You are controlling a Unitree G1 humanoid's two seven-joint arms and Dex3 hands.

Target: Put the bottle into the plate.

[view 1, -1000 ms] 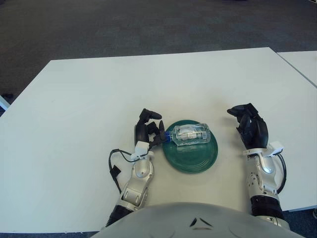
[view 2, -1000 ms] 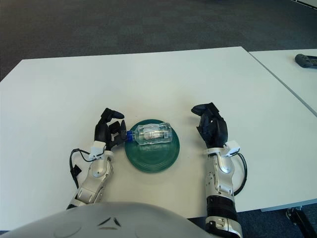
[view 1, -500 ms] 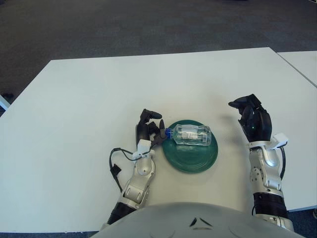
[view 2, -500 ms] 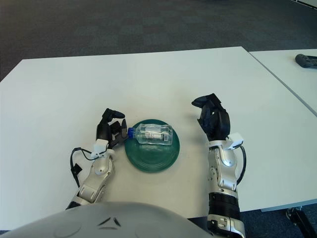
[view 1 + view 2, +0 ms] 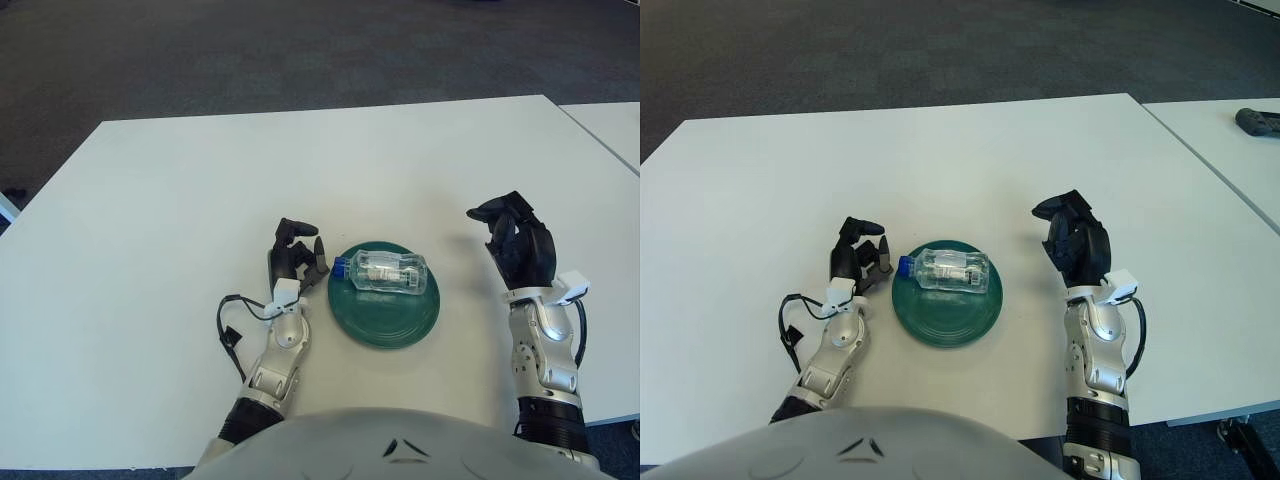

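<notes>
The fingers [image 5: 300, 250] of the left hand [image 5: 294, 257] are loosely curled and hold nothing; they sit just beside the plate's left rim, close to the bottle's blue cap but apart from it. A second ago these fingers were at the cap end of the bottle, and half a second ago still near it; now the hand has drawn back slightly to the left and clear of the neck. I judge this to mean the release is done and the left arm is backing off, so the placing step looks finished.

The right hand [image 5: 520, 245] shows well to the right of the plate, raised, its fingers relaxed and empty. It has drifted a little further right and plays no part.

The bottle [image 5: 386, 272] lies on its side in the upper part of the green plate [image 5: 390, 325], resting on the plate's surface. Its long axis runs roughly left to right, tilted very slightly, with the blue cap [image 5: 339, 268] pointing toward the left hand and the base toward the right rim. It has settled a touch flatter than before. The plate sits on the white counter [image 5: 160, 210].
</notes>
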